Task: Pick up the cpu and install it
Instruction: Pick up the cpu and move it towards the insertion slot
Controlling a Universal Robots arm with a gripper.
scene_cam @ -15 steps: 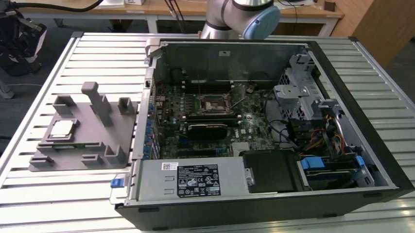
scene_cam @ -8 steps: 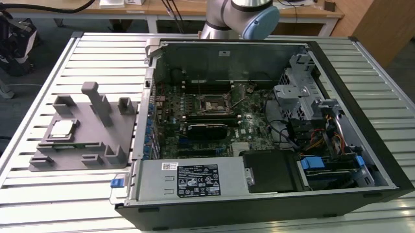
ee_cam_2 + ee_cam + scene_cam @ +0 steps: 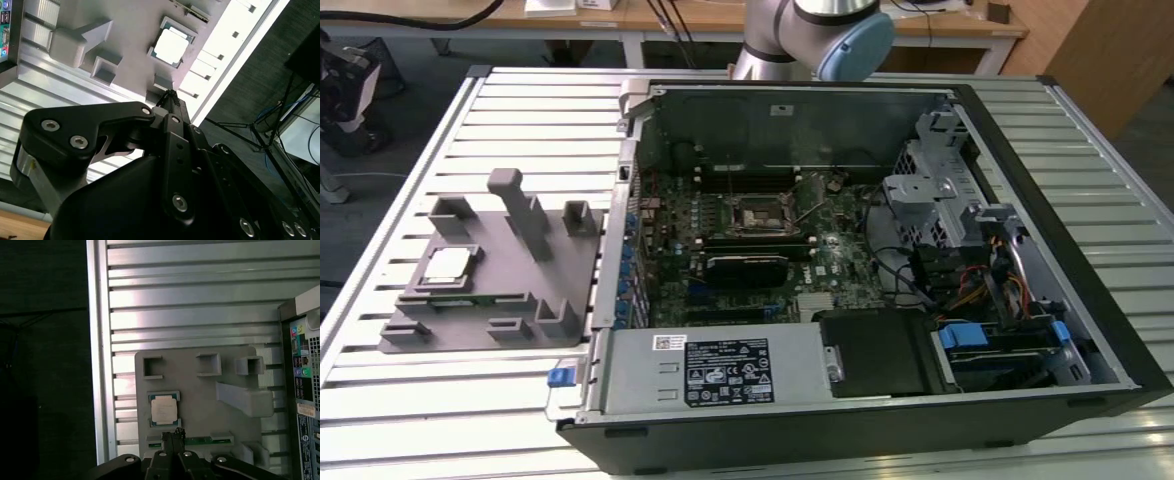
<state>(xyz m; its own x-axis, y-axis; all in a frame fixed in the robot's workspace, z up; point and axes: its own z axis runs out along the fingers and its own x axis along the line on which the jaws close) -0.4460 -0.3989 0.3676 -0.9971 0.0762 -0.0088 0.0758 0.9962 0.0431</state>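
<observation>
The cpu [image 3: 447, 265] is a small square chip with a silvery top, lying flat in a pocket of the grey fixture tray [image 3: 520, 300] at the exterior view's left. Both wrist views look down on the cpu [image 3: 171, 45] [image 3: 164, 409] from well above. My gripper [image 3: 174, 432] [image 3: 172, 95] hangs high over the tray [image 3: 200, 400], its black fingertips pressed together with nothing between them, just off one edge of the chip. The black socket [image 3: 758, 213] sits on the motherboard inside the open computer case [image 3: 627, 110].
The case holds a power supply [image 3: 714, 370], a drive cage [image 3: 934, 190] and cables [image 3: 974, 285]. A green strip [image 3: 197, 441] lies in the tray beside the chip. Upright grey posts [image 3: 520, 205] rise from the tray. The slatted metal table [image 3: 190, 305] ends near the tray at a dark floor.
</observation>
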